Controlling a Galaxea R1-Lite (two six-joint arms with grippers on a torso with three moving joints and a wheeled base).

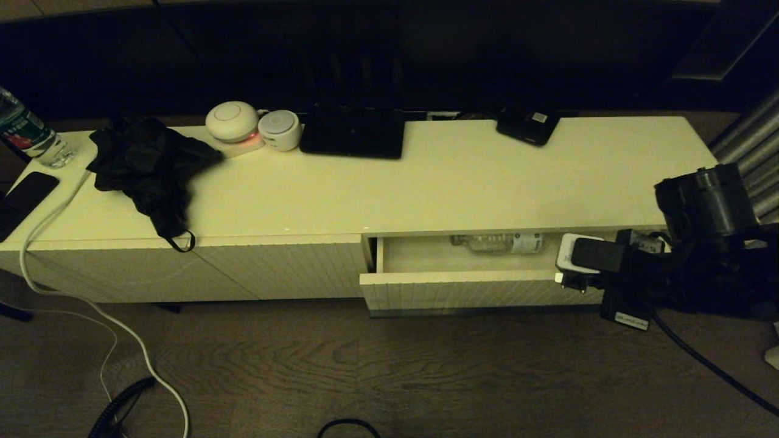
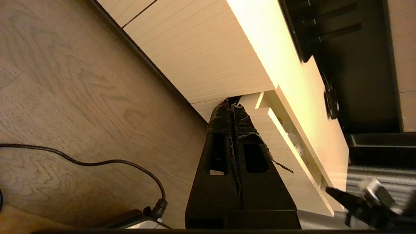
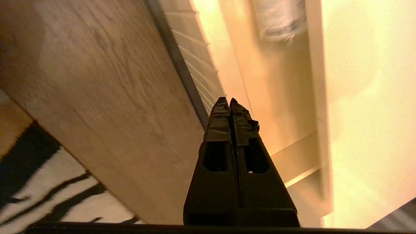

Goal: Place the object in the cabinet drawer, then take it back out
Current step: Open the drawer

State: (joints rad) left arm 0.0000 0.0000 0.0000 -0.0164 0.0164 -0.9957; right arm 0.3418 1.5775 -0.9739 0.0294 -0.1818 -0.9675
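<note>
Jaws of the right gripper (image 3: pixel 230 103) are pressed fully together and hold nothing; the tips sit just in front of the right part of the cream ribbed drawer front (image 1: pixel 462 293), near its top edge. Risk, as a judgement: with fingers shut, any reach for the bottle would push it toward the rear wall rather than grasp it, and a low approach could strike the front panel and slide the drawer inward. The wide shallow cabinet drawer (image 1: pixel 426 255) stands partly open and contains one item: the small clear plastic water bottle (image 1: pixel 496 243), lying on its side along the rear edge of the pale interior, partly beneath the cabinet top's overhang. That overhang narrows access from above. The left gripper (image 2: pixel 231 107) is shut, empty and parked low before the cabinet front.
</note>
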